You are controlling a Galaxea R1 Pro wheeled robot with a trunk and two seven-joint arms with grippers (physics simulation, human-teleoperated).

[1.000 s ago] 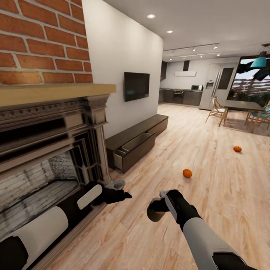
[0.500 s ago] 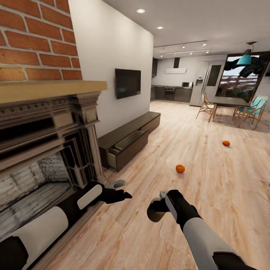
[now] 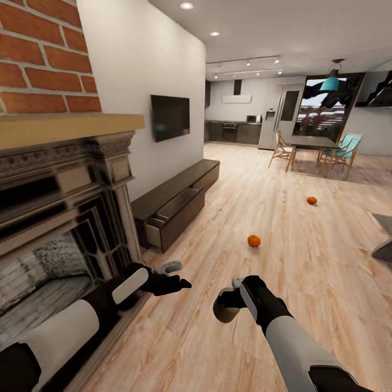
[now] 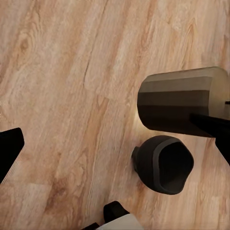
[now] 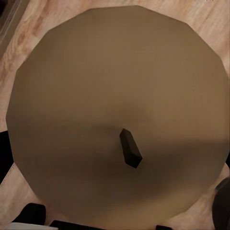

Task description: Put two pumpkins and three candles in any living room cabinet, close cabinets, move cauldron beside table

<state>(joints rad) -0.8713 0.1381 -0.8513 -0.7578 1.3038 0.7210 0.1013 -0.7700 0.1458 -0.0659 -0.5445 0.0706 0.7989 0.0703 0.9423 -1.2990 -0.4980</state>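
Head view first: the cabinet (image 3: 177, 204) is that long low dark-brown unit running along the white wall under the TV (image 3: 170, 117). Its near drawer (image 3: 163, 223) is pulled out, with a paler inside. Two pumpkins sit out on the wood floor (image 3: 305, 272), the near pumpkin (image 3: 253, 240) well clear of the cabinet and the far pumpkin (image 3: 311, 200) further off toward the dining chairs (image 3: 283, 152). A brick fireplace (image 3: 54, 179) takes up the side by my left arm. The small grey thing (image 3: 171, 267) just past my left hand (image 3: 175, 283) is part of my own gripper. My right hand (image 3: 231, 300) has a tan candle (image 3: 224, 311) in it.

Left wrist view: bare floor planks below, the candle (image 4: 184, 105) lying sideways out at the edge, a dark cup-shaped thing (image 4: 165, 164) just beside it. My left hand's fingers (image 4: 9, 148) sit wide apart with nothing between them.

Right wrist view: the round tan candle top (image 5: 117, 115) with its short black wick (image 5: 130, 147) takes up most of the frame. My right hand is clamped on it.
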